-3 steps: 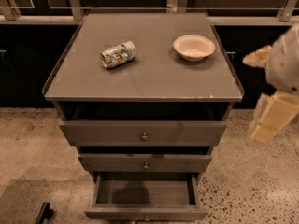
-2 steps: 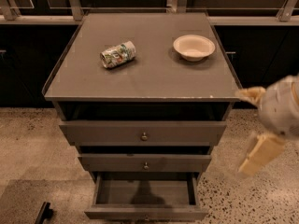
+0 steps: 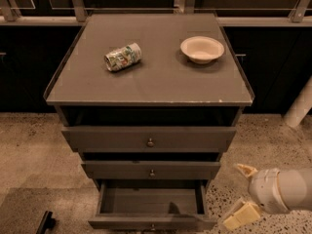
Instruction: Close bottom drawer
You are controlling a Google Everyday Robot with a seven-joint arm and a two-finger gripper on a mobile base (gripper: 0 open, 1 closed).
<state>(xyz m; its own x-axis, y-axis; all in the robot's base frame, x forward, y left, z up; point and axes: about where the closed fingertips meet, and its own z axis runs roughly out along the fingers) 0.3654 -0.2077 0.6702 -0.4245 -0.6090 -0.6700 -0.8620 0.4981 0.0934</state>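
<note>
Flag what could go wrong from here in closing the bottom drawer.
The claw, open, sits low to the right of the bottom drawer, near its front corner; a push from there could catch the corner and skew it. The drawer front lies at the view's bottom edge, so contact may go unseen.

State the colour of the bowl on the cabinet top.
Cream-white bowl, clearest in the camera view; the gripper sits low right beside the bottom drawer.

We see a matt grey-brown desk top (image 3: pixel 156 84) bearing a crumpled, shiny metal can (image 3: pixel 123 57) and a smooth cream bowl (image 3: pixel 202 48). The bottom drawer (image 3: pixel 146 222) shares that matt finish. Below the front right corner, the gripper (image 3: pixel 243 194) looks like smooth white plastic, its cream fingers (image 3: pixel 242 217) apart.
</note>
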